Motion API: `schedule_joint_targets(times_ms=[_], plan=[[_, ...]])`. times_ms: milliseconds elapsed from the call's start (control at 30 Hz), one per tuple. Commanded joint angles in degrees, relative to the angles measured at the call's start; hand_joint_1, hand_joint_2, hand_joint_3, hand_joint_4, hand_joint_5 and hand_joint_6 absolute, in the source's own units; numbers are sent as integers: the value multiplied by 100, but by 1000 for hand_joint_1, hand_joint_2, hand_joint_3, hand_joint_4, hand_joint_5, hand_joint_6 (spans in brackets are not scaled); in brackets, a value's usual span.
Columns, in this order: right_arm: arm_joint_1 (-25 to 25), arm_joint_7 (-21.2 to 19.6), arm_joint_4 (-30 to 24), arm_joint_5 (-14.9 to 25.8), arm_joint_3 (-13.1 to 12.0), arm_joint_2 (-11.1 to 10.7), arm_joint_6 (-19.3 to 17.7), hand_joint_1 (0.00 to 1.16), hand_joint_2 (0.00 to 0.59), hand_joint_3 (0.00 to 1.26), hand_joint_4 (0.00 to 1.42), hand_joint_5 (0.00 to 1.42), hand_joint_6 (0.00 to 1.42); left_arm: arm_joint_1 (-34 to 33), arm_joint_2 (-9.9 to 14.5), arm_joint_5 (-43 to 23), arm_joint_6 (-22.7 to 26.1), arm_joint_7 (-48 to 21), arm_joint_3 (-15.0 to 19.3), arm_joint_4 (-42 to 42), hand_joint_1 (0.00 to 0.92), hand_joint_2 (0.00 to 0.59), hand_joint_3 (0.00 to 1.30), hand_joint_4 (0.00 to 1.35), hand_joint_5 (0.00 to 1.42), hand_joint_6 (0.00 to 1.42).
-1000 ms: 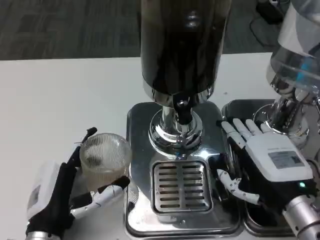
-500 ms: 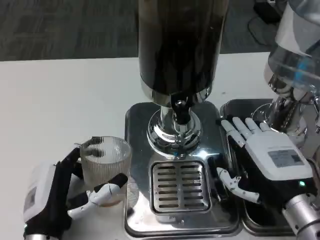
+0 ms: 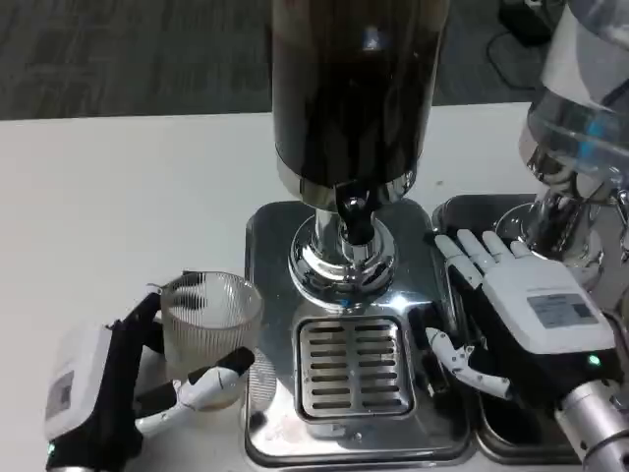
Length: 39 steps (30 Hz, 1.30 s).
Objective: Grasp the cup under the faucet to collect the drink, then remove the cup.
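left hand (image 3: 103, 379) holds the cup (image 3: 208, 324) w/ fingers (image 3: 211, 377) wrapped round its far side, thumb across the near lower side; cup is a ribbed clear glass, upright, on the white desk (image 3: 118, 197) just left of the steel tray (image 3: 265, 246), not under the faucet (image 3: 356, 214). faucet hangs from the dark dispenser (image 3: 354, 88) above the slotted grate (image 3: 356, 364). right hand (image 3: 521, 315) lies flat by the tray's right edge, fingers straight and apart, holding nothing. a 2nd dispenser (image 3: 580, 128) w/ clear tank stands behind the right hand.
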Motion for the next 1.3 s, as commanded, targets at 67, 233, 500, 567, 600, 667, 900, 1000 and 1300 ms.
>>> schedule_joint_targets(times_ms=[67, 233, 500, 567, 600, 667, 900, 1000, 1300], plan=[[-46, -51, 24, 4, -36, 1, -3, 230, 470, 45, 0, 0, 29, 28, 37, 185, -43, 404, 38, -167, 452, 127, 363, 432, 670, 678], [-50, -66, 54, -1, -22, 20, -5, 227, 470, 45, 0, 0, 32, 94, 31, 329, -41, 721, 56, -238, 459, 135, 363, 432, 669, 665], [-41, -74, 77, -16, -5, 62, 20, 228, 477, 45, 0, 0, 34, 171, 55, 420, -67, 883, 39, -295, 453, 141, 363, 432, 669, 653], [3, -97, 51, -20, -7, 92, 40, 228, 478, 45, 0, 0, 34, 168, 78, 444, -101, 893, 19, -311, 452, 141, 363, 432, 669, 651], [17, -99, 40, -22, -4, 101, 44, 229, 478, 45, 0, 0, 34, 155, 90, 460, -118, 892, 5, -318, 452, 141, 363, 432, 669, 649], [29, -103, 28, -38, 2, 117, 58, 229, 479, 45, 0, 0, 34, 136, 111, 481, -144, 890, -17, -328, 452, 142, 363, 425, 669, 634], [35, -144, 14, -122, 55, 237, 152, 229, 479, 45, 0, 0, 34, -140, 214, 486, -360, 726, -208, -208, 451, 143, 366, 426, 669, 628], [-21, -159, 45, -120, 69, 272, 154, 230, 480, 45, 0, 0, 34, -324, 244, 487, -474, 642, -349, -89, 437, 144, 372, 432, 669, 628], [46, -230, -22, -144, -13, 300, 296, 239, 480, 45, 0, 0, 34, -829, 205, 462, -672, 462, -640, 267, 432, 145, 372, 432, 669, 628]])
